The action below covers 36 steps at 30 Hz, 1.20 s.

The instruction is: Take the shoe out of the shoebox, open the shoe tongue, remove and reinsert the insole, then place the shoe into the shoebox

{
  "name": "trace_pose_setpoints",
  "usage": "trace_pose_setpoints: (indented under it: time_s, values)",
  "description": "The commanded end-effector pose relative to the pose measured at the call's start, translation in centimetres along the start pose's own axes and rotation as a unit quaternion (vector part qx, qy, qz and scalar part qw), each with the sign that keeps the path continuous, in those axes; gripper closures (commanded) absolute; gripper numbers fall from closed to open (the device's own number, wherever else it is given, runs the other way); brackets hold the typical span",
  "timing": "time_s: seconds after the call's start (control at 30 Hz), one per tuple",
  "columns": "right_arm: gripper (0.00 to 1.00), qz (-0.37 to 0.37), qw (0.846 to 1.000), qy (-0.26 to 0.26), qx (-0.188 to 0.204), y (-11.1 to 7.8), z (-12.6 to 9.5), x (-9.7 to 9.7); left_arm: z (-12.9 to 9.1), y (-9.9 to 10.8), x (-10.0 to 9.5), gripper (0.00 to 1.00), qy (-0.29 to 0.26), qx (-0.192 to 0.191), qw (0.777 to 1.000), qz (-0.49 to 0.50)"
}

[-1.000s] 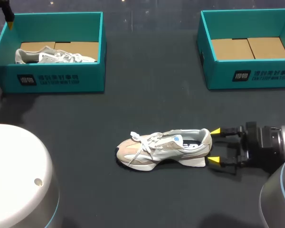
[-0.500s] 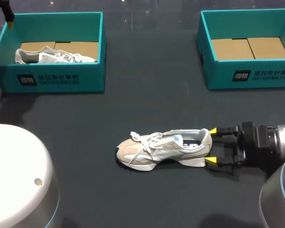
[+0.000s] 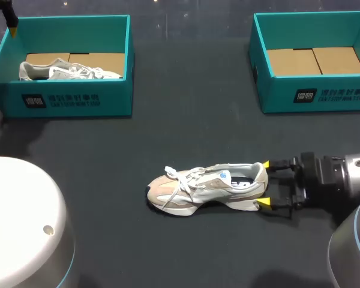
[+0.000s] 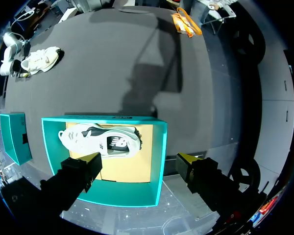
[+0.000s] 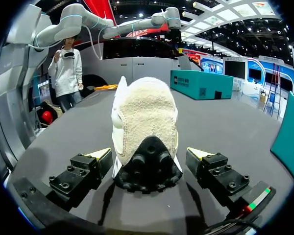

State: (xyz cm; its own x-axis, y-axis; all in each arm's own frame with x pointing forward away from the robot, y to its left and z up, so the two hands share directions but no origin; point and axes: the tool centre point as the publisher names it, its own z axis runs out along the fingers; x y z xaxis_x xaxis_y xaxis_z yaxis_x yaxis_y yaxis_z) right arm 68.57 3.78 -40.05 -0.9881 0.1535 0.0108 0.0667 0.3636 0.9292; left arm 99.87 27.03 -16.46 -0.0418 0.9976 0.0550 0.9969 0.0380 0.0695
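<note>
Directly ahead of my right gripper, wide open and empty astride the heel, the shoe lies heel-first, its long axis along my approach line.

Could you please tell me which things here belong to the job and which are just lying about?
Job: shoe on the table, empty shoebox, right gripper at the heel.
Lying about: second shoebox, the shoe inside it.

Matt teal cardboard shoebox. Nubby cream cloth on the beige low sneaker, black rubber beneath.
</note>
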Motion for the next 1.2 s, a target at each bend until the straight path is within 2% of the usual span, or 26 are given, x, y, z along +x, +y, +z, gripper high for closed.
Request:
trace_pose_setpoints:
  time_s: [0.03,0.77,1.2]
  values:
    - [0.00,0.000,1.000,0.007,0.002,0.1,0.5,-0.4,-0.1,0.0,0.1,0.00,0.001,0.000,1.000,0.001]
    - [0.00,-0.003,1.000,0.021,0.003,0.7,2.3,0.3,-0.1,0.0,0.1,0.00,0.001,0.000,1.000,0.001]
    - [0.00,0.000,1.000,0.027,-0.004,0.2,2.9,0.6,-0.1,0.0,0.1,0.00,0.001,0.000,1.000,0.001]
